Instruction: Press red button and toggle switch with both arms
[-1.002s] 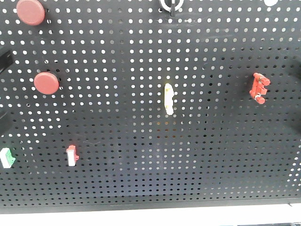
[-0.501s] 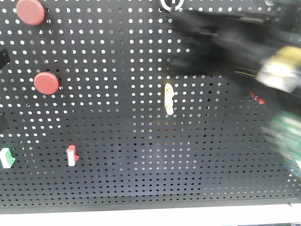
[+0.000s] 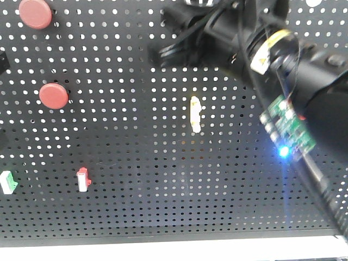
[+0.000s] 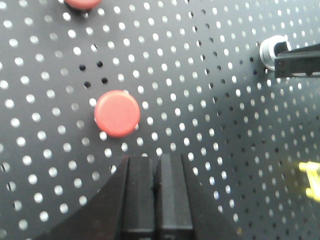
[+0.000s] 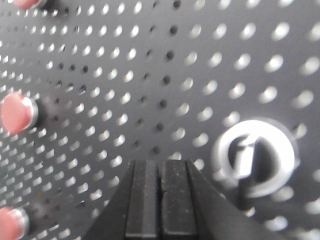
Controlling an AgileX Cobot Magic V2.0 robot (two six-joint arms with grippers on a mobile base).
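On the black pegboard (image 3: 136,206) two red round buttons show at the left, an upper one (image 3: 35,13) and a lower one (image 3: 53,96). My left gripper (image 4: 157,160) is shut and empty, just below and right of the lower button (image 4: 117,113), apart from it. My right arm (image 3: 304,70) reaches across the upper right of the board. Its gripper (image 3: 176,24) is blurred there; in the right wrist view it (image 5: 160,162) is shut and empty, just left of a silver round knob (image 5: 255,157). The toggle switch is that silver knob.
A pale yellow elongated switch (image 3: 195,114) sits mid-board, a small red-and-white rocker switch (image 3: 82,179) lower left, and a green-and-white part (image 3: 7,182) at the left edge. A green circuit board with a blue light (image 3: 287,130) hangs on the right arm.
The right arm has swung in from the right across the upper board toward the left and is now near the toggle switch. The buttons and switches have not moved.
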